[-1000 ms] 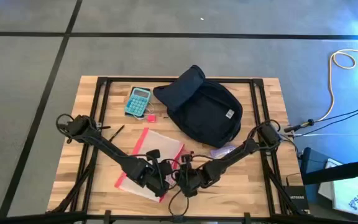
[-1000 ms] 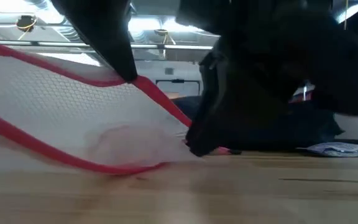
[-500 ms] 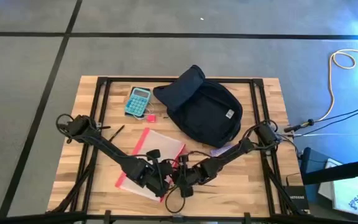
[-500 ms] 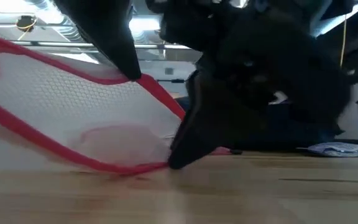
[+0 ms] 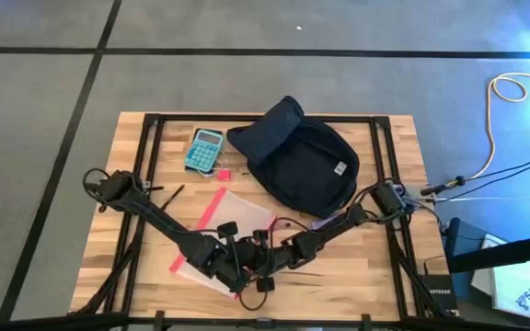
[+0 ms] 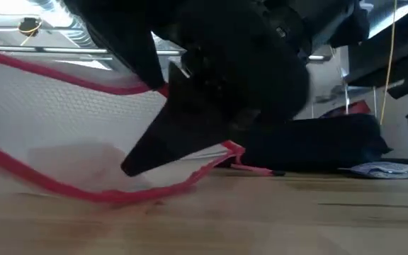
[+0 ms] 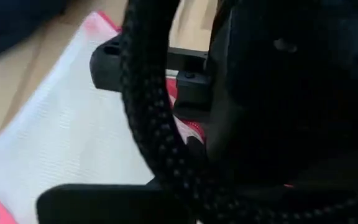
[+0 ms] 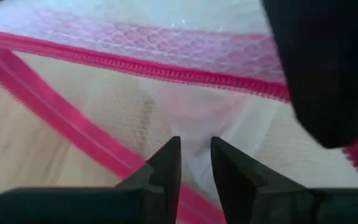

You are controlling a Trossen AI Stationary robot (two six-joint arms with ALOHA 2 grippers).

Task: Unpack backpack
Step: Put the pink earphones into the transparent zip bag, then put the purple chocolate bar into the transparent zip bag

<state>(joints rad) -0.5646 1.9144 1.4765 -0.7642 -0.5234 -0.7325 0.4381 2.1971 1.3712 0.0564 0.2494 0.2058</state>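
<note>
The dark navy backpack (image 5: 297, 161) lies flat at the table's far middle, untouched. A clear red-edged zip pouch (image 5: 224, 225) sits near the table's front middle. My left gripper (image 5: 233, 262) is shut on the pouch's raised red edge. My right gripper (image 8: 194, 155) comes in from the right. Its fingers, a narrow gap apart, point at the pouch's clear mesh between two red edges (image 8: 135, 65). In the low view its dark tip (image 6: 129, 168) overlaps the pouch's side. The left wrist view is mostly blocked by the right arm and a cable. My left gripper holds the pouch's upper red edge (image 6: 154, 86) from above, its fingers (image 6: 137, 53) slanting down. That edge is lifted, while the pouch's lower red edge (image 6: 83, 193) rests on the table. My right gripper: I cannot tell whether its tips touch the mesh.
A teal calculator (image 5: 204, 149) lies at the far left of the backpack, with a small red piece (image 5: 221, 173) near it. A dark pen (image 5: 173, 194) lies at the left. A clear wrapped item (image 5: 329, 222) sits by the right arm. Bare wood (image 5: 375, 276) shows at the near right.
My right gripper has moved toward the table's left, its tip now in front of the pouch's side in the low view. The pouch's right end has shifted and sagged, while its raised edge stays in my left gripper.
</note>
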